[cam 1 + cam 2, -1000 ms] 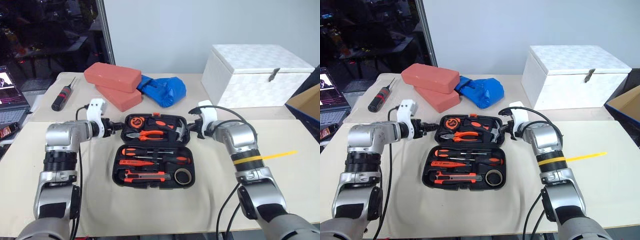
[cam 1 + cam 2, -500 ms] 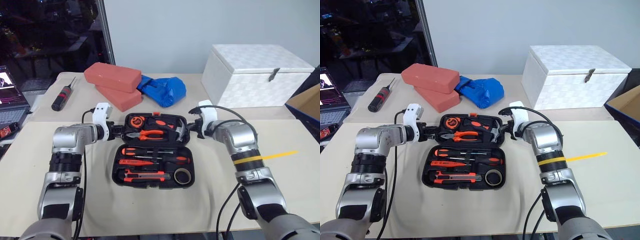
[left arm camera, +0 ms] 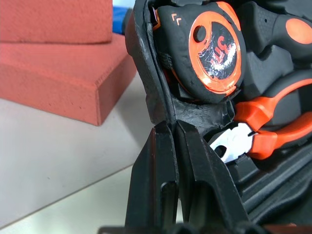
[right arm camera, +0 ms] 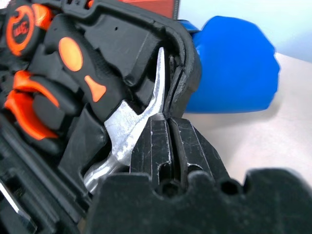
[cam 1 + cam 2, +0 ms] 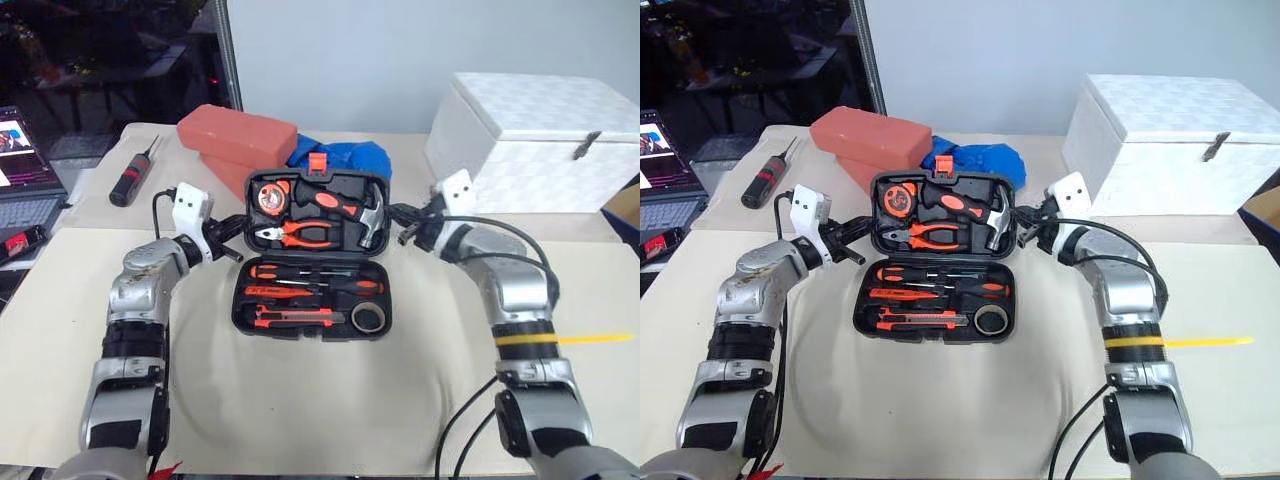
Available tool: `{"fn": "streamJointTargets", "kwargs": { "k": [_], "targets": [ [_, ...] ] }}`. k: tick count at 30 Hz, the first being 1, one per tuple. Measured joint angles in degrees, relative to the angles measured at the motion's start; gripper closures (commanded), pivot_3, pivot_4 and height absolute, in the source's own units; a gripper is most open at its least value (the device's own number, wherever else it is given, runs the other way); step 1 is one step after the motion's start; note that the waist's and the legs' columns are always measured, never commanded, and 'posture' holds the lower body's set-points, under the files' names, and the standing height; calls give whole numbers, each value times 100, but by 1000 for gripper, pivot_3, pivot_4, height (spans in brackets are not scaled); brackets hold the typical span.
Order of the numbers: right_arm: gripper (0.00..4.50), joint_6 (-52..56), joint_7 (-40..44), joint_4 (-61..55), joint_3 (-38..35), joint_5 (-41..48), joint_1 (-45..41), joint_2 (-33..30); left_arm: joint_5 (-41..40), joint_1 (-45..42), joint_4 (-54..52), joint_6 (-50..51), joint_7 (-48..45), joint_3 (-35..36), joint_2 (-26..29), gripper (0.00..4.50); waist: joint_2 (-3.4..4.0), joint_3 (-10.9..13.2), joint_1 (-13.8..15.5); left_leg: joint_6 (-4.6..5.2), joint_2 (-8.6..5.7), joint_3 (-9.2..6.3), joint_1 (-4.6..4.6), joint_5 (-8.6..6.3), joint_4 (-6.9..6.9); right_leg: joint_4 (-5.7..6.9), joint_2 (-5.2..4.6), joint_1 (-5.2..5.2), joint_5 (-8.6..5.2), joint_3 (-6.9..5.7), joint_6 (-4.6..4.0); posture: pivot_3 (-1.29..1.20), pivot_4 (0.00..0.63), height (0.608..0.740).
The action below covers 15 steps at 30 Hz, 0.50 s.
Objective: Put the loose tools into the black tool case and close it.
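Black tool case: the hinged black plastic tool case (image 5: 312, 262) is sitting in the middle of the frame on the beige tabletop (image 5: 300, 410), its lid tilting up.
Left pincer: the left pincer (image 5: 232, 228) is pinching the lid's left edge, its fingers (image 3: 163, 161) squeezing tight.
Right pincer: the right pincer (image 5: 395, 217) is pinching the lid's right edge.
Tools: the slim orange-and-black screwdrivers (image 5: 300, 272), orange-and-black utility knife (image 5: 290, 318) and small grey tape roll (image 5: 367, 317) are lying in the lower half.

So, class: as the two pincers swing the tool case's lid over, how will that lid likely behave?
The lid looks like stiff moulded plastic, so it should pivot without flexing. With the hammer, pliers and tape measure in it, it is probably top-heavy and may drop shut past upright. Each pincer, left and right, pinches only a thin rim, so it might slip.
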Motion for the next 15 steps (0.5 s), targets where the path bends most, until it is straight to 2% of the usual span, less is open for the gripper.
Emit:
{"fn": "streamJointTargets", "kwargs": {
  "k": [6, 15],
  "targets": [
    [4500, 1, 124, -1309, -3, 49, 1033, -255, 212, 521, -392, -781, -224, -116, 181, 4488, 0, 0, 24, 0, -3, 4, 16, -1, 5, -15, 1, 9, -2, 0, 2, 0, 150, 740],
    [4500, -38, 175, -2414, -88, 209, 1969, -443, 212, 1057, -893, -963, -495, -121, 459, 4488, -1, 1, 20, -7, 7, 5, 122, 9, 10, -11, 16, 112, -28, 3, 33, 0, 150, 740]
  ]
}}
